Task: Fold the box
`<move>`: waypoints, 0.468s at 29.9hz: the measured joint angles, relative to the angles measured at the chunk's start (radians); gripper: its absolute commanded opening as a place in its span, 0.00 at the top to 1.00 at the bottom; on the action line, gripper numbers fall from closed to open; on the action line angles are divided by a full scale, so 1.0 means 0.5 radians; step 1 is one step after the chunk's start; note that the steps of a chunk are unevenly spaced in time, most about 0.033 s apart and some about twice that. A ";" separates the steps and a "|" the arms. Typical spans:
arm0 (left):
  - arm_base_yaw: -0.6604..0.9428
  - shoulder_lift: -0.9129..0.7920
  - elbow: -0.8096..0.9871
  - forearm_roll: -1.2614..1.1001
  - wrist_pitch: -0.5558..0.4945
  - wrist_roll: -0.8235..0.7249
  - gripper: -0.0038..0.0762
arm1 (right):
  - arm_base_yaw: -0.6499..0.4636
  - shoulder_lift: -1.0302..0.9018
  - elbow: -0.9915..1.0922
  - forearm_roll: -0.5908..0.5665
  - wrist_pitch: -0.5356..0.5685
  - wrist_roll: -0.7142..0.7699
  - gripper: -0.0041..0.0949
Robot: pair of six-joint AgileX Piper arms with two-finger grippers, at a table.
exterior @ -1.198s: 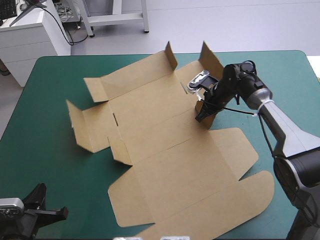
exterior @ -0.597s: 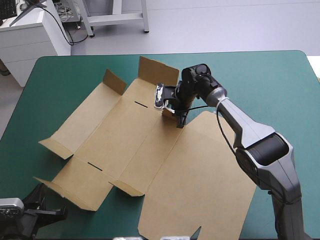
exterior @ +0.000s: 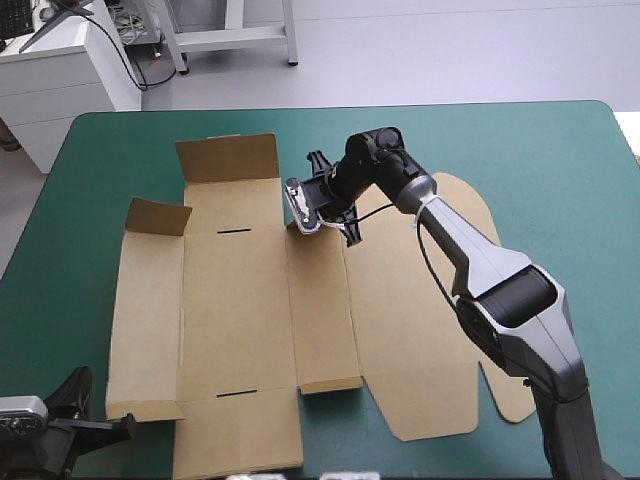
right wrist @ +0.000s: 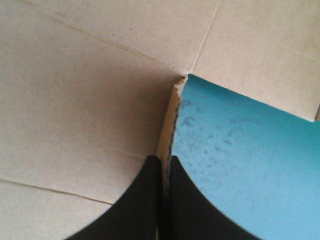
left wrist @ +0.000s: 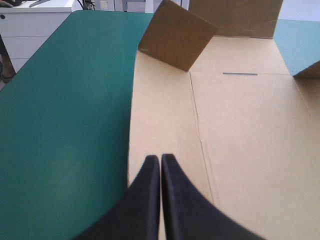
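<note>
The black fingers of the right gripper [right wrist: 163, 160] were almost together, with a thin standing edge of the brown box [right wrist: 90, 90] pinched between them, at the far middle of the sheet. The left gripper [left wrist: 160, 159] had its fingers pressed together with nothing in them, at the box's near left corner. The box lay spread open on the teal-green cover [exterior: 560, 170], two far flaps [exterior: 228, 158] tilted up.

On table [exterior: 560, 180], the box [exterior: 235, 320]; right fingers [right wrist: 144, 202] at its far edge.
</note>
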 measured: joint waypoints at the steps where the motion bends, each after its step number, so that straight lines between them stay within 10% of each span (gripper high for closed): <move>1: 0.000 0.000 0.000 0.000 0.000 0.000 0.96 | 0.000 0.009 0.000 0.000 -0.016 -0.012 0.98; 14: 0.000 0.000 0.000 0.000 0.000 0.000 0.96 | 0.002 0.112 -0.003 -0.081 -0.172 0.402 0.98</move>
